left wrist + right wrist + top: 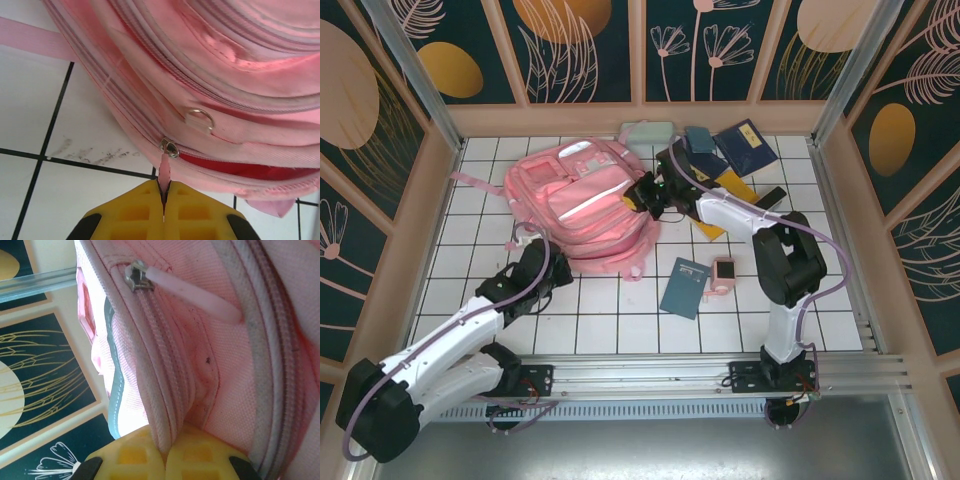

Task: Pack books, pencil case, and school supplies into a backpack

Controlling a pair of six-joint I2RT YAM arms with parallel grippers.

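You're at the unzip step: left gripper (163,195) pinches the zipper pull (165,167), right gripper (166,447) clamps a seam of the backpack (575,195), so next drag it open while the right braces.

White left arm (450,335) and right arm (730,213), black joints (790,265), lilac cables (825,290), left hand (164,189) and right hand (165,444) yellow, ribbed

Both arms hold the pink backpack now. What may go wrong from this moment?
1. The left end effector pinches only the thin pink zipper pull tab of the large soft pink backpack. The tab may slip out when it is pulled.
2. The right end effector grips just a narrow pink fabric ridge beside a zipper. If that grip slips, the backpack may slide across the white tiled table instead of opening.
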